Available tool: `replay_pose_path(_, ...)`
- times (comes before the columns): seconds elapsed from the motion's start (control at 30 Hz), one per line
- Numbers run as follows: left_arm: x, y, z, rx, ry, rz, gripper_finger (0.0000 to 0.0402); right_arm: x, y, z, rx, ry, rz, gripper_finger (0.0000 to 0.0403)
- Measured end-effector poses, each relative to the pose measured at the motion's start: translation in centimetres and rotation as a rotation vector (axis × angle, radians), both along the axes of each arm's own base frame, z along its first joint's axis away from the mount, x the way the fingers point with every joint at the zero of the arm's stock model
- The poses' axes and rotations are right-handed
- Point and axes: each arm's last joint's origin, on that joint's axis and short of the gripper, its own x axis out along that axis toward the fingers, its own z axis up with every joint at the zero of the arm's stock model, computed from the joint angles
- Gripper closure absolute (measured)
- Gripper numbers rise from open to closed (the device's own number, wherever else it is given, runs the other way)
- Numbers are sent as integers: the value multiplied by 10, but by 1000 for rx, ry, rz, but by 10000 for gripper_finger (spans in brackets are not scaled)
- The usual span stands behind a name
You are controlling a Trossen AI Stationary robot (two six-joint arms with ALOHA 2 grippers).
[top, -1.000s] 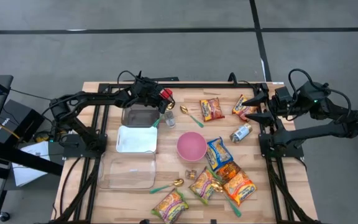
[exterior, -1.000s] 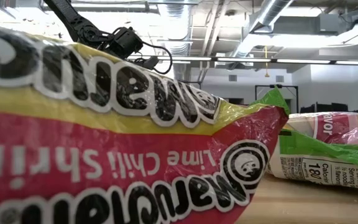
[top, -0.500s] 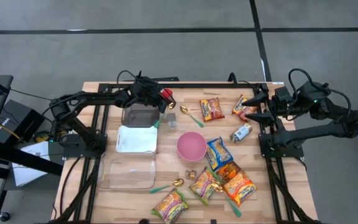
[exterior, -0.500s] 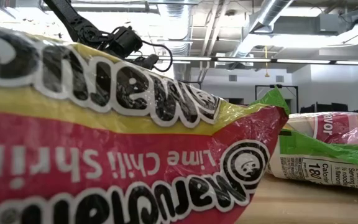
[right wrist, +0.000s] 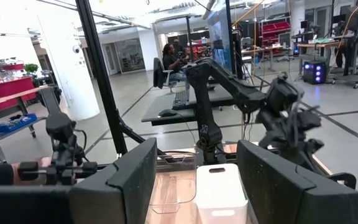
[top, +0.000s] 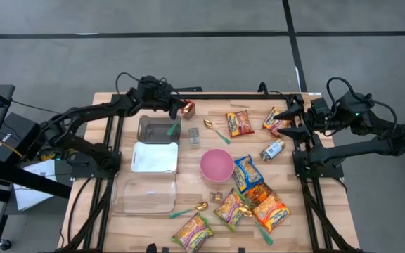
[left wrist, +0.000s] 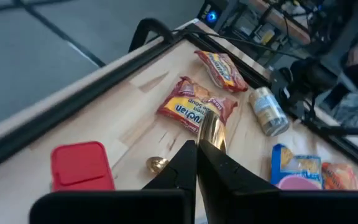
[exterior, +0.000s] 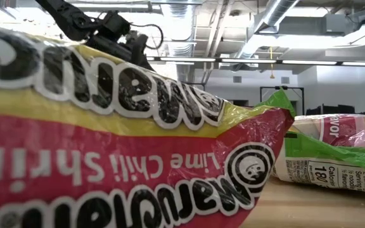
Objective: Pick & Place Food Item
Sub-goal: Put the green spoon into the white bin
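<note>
My left gripper (top: pixel 179 109) (left wrist: pixel 196 149) hangs above the table's far edge, beside a red box (top: pixel 188 107) (left wrist: pixel 82 165), shut on a spoon with a gold bowl (left wrist: pixel 210 127) and a green handle (top: pixel 172 130). Noodle packets (top: pixel 240 123) (left wrist: pixel 194 107) and a can (top: pixel 273 149) lie flat on the wood to its right. A second gold spoon (top: pixel 208 123) (left wrist: pixel 157 163) lies on the table. My right gripper (top: pixel 287 120) (right wrist: pixel 197 180) waits high at the right edge, open, with nothing between its fingers. A big noodle packet (exterior: pixel 106 145) fills the low view. My left gripper pinches the spoon between its two fingers just behind the gold bowl (left wrist: pixel 211 140), which sticks out past the fingertips. The fingers slant down toward the table's right. The spoon is lifted clear, and its green handle (top: pixel 172 130) hangs below over the clear container.
A clear container (top: pixel 158 128), a white tray (top: pixel 155 156) and a clear lid (top: pixel 145 195) stand in a row on the left. A pink bowl (top: pixel 216 165) sits mid-table. Several packets (top: pixel 247 172) and spoons crowd the near right. A small tin (top: pixel 194 135) stands by the container.
My left gripper has risen and drawn back toward the table's far left, staying shut. The spoon has come up with it, its green handle swinging over the clear container. The red box stays on the table.
</note>
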Motion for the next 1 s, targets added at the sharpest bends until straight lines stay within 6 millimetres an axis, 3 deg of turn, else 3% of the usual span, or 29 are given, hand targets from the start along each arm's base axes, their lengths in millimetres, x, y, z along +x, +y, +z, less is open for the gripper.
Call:
replay_pose_path(0.3, -21, -17, 19, 88, 69, -57, 399, 0, 0, 1, -2, -13, 0, 188)
replay_pose_path(1.0, -24, -60, -2, -41, 297, -380, 399, 0, 0, 5, -20, -55, -5, 188)
